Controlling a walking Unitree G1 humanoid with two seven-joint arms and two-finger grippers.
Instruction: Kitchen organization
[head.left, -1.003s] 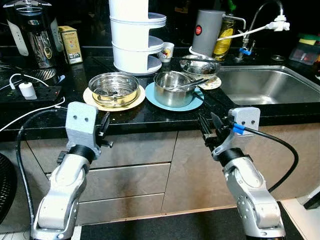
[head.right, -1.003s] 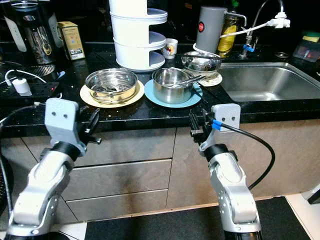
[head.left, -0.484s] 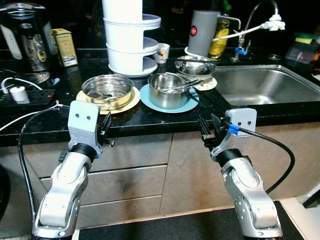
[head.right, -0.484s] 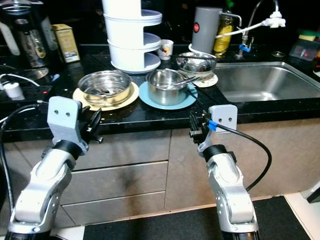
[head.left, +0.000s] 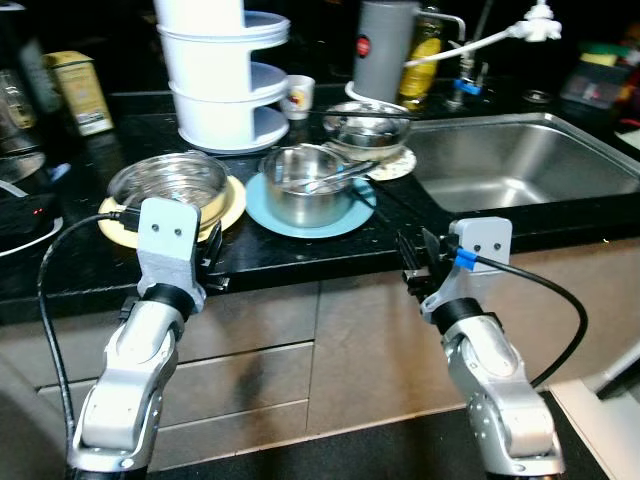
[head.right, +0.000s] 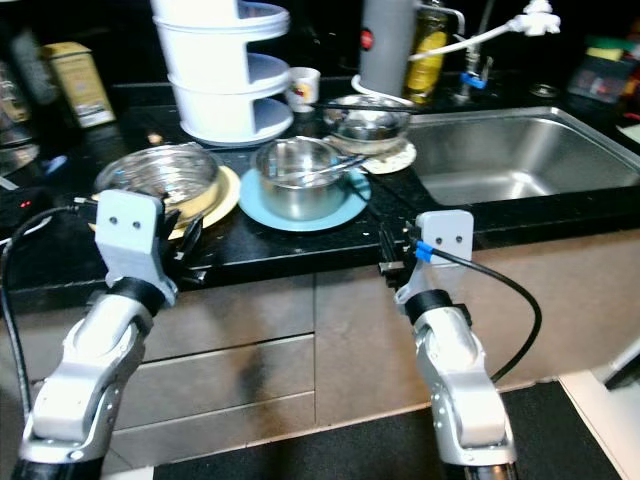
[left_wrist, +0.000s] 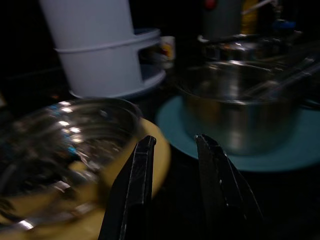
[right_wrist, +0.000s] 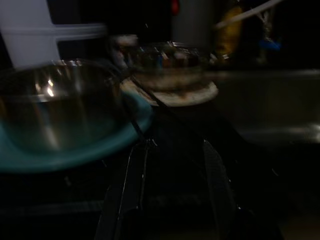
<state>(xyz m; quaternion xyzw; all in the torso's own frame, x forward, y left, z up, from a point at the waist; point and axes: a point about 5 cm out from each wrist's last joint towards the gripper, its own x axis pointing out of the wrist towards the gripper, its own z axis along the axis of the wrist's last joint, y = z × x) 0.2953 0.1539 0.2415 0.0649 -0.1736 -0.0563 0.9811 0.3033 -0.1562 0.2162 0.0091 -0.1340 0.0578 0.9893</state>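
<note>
Left wrist view: parted end effector (left_wrist: 172, 142) fingers

On the counter (head.left: 300, 250), bowl (head.left: 166, 184) left of pot (head.left: 302, 186), sink (head.left: 520, 175) right, probably another bowl (head.left: 365, 123) behind.

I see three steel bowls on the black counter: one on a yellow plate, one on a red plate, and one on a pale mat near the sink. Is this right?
Not quite. The middle round steel bowl sits on a light blue plate, not a red one, as the left eye view shows. The rest holds: another steel bowl on the yellow plate, and a third on the pale mat beside the steel sink.
</note>
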